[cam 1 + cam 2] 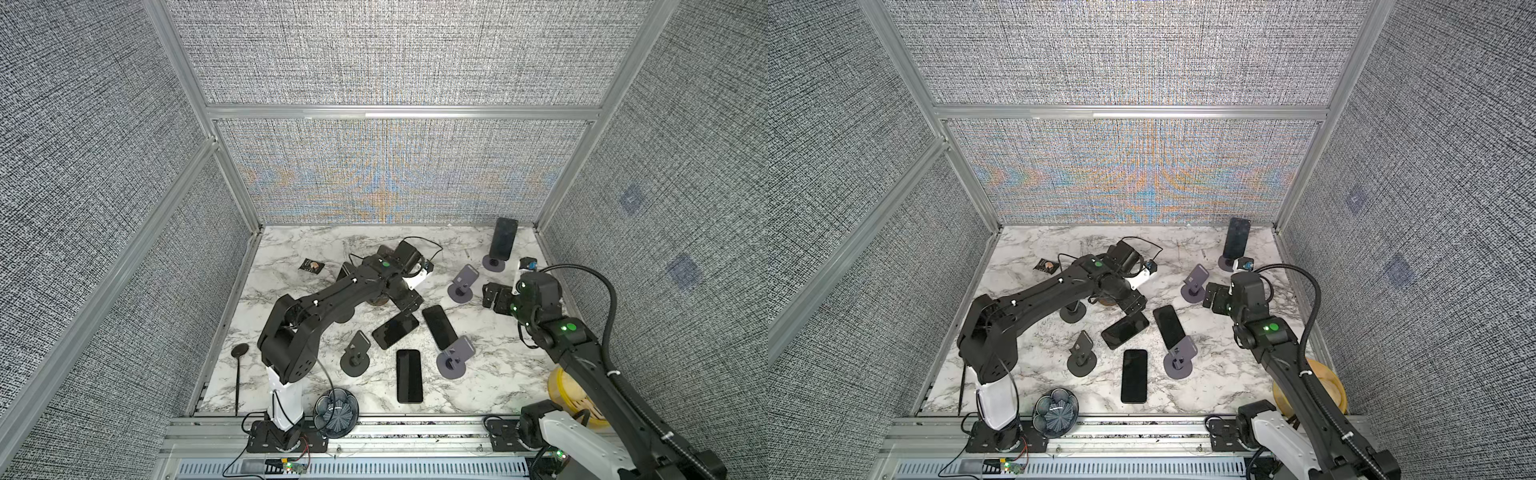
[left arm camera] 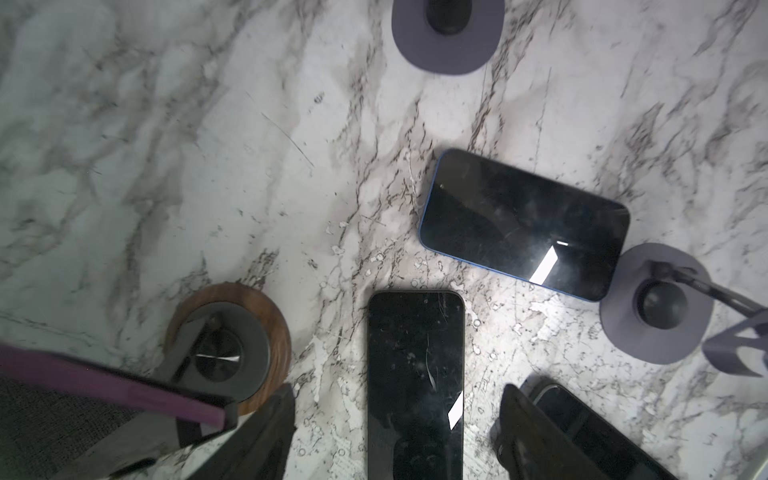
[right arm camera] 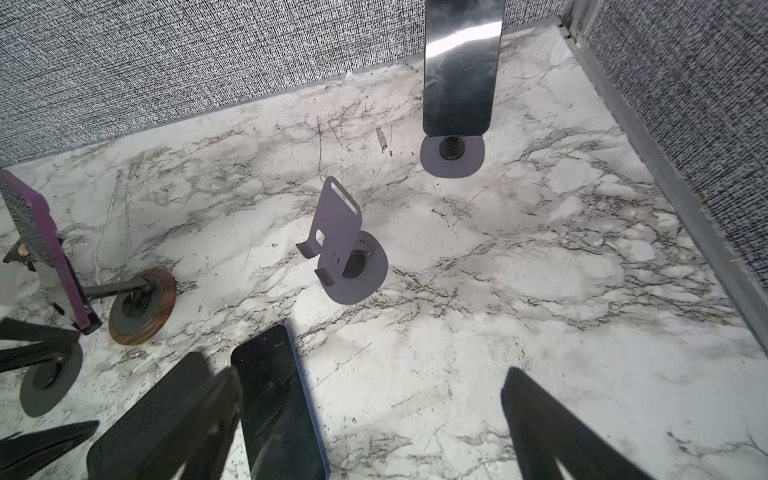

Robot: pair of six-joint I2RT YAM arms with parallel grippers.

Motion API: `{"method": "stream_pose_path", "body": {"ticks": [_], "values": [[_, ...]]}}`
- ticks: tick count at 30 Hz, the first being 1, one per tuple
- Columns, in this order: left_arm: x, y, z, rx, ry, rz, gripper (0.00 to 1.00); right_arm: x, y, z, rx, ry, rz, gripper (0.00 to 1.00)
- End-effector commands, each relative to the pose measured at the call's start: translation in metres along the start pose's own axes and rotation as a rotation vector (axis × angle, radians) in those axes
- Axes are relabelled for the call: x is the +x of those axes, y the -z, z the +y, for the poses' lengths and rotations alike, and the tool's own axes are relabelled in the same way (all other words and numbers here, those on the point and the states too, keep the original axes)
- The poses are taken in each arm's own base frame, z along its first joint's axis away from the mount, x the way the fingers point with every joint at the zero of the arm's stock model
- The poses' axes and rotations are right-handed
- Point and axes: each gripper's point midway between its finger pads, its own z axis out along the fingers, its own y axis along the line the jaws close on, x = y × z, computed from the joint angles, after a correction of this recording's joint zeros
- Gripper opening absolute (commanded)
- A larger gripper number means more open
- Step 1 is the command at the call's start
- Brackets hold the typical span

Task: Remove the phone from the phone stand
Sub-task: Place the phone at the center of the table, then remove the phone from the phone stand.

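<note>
At the near edge of the marbled table [image 1: 490,386], a flat phone [image 1: 409,376] lies screen up between a dark stand [image 1: 355,359] and a grey-violet stand [image 1: 455,361], both empty. Further in, the left hand [image 2: 397,399] hangs released, fingers apart and holding nothing, over more phones lying flat, one of them a blue-edged phone [image 2: 523,224]. Beside it a purple-cased phone [image 3: 39,245] leans on a wood-based stand [image 3: 143,307]. The right hand [image 3: 372,386] is spread wide and empty, facing the back corner. There the far phone [image 3: 461,70] stands upright in its phone stand [image 3: 452,156], not yet removed. Judgement: a stiff, fairly light slab with slick, scratch-prone glass. Grip it across the long side edges above the cradle lip and lift straight, since the thin stand may tip.
</note>
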Motion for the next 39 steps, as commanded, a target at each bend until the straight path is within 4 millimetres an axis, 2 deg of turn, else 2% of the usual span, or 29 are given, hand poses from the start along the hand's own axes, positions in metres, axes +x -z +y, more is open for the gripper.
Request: {"method": "stream_pose_path", "body": {"ticks": [1, 4, 8, 9, 15, 18, 24, 28, 31, 39], "values": [[-0.011, 0.019, 0.003, -0.029, 0.012, -0.07, 0.79, 0.009, -0.011, 0.014, -0.084, 0.001, 0.112, 0.99], [-0.016, 0.039, 0.004, -0.051, 0.031, -0.138, 0.79, 0.008, -0.026, 0.014, -0.069, -0.003, 0.168, 0.99], [-0.011, 0.068, 0.025, -0.192, 0.141, -0.208, 0.79, 0.005, -0.043, 0.008, -0.022, -0.004, 0.199, 0.99], [-0.009, 0.074, 0.029, -0.22, 0.148, -0.22, 0.79, -0.009, -0.043, 0.01, -0.017, -0.002, 0.177, 0.99], [0.013, 0.107, 0.057, -0.362, 0.224, -0.334, 0.8, -0.039, -0.058, 0.0, 0.091, 0.024, 0.138, 0.99], [0.034, 0.125, 0.078, -0.421, 0.303, -0.404, 0.81, -0.054, -0.068, -0.002, 0.122, 0.042, 0.12, 0.99], [0.095, 0.155, 0.124, -0.628, 0.456, -0.51, 0.84, -0.088, -0.09, -0.01, 0.166, 0.06, 0.108, 0.99], [0.134, 0.157, 0.142, -0.689, 0.57, -0.55, 0.85, -0.107, -0.108, -0.021, 0.171, 0.028, 0.115, 0.99], [0.155, 0.155, 0.153, -0.726, 0.622, -0.562, 0.86, -0.121, -0.119, -0.028, 0.193, 0.023, 0.114, 0.98], [0.195, 0.136, 0.183, -0.765, 0.74, -0.505, 0.86, -0.153, -0.148, -0.062, 0.279, 0.015, 0.082, 0.99]]}}
